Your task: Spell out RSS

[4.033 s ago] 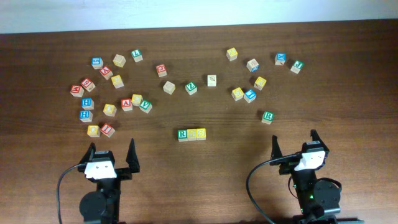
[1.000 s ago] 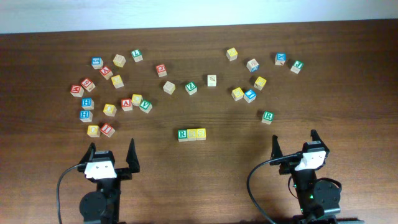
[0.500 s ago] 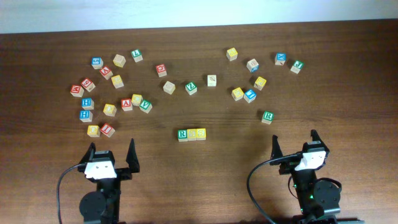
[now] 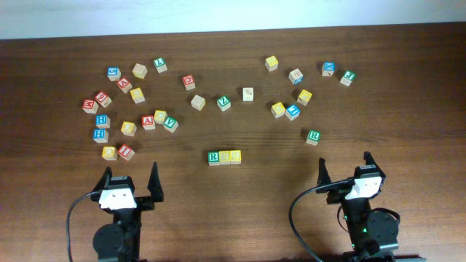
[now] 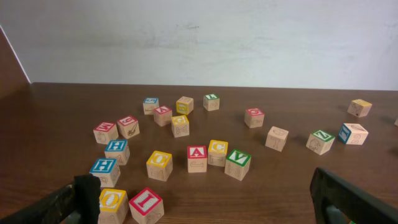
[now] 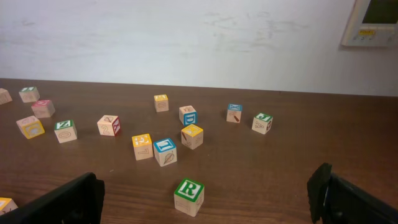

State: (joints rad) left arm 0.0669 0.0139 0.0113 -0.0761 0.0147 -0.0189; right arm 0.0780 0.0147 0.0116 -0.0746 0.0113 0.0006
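Nothing has shifted: the row of small wooden cubes, green R then two yellow, lies ahead between both spread, empty jaws, so RSS seems done.

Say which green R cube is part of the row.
The R cube at the row's left end, touching a yellow cube; the other R stands alone, farther right.

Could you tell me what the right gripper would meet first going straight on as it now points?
Probably the back wall: the wrist view shows it ahead of the open right gripper, which points almost level, well above the blocks, though depth is uncertain.
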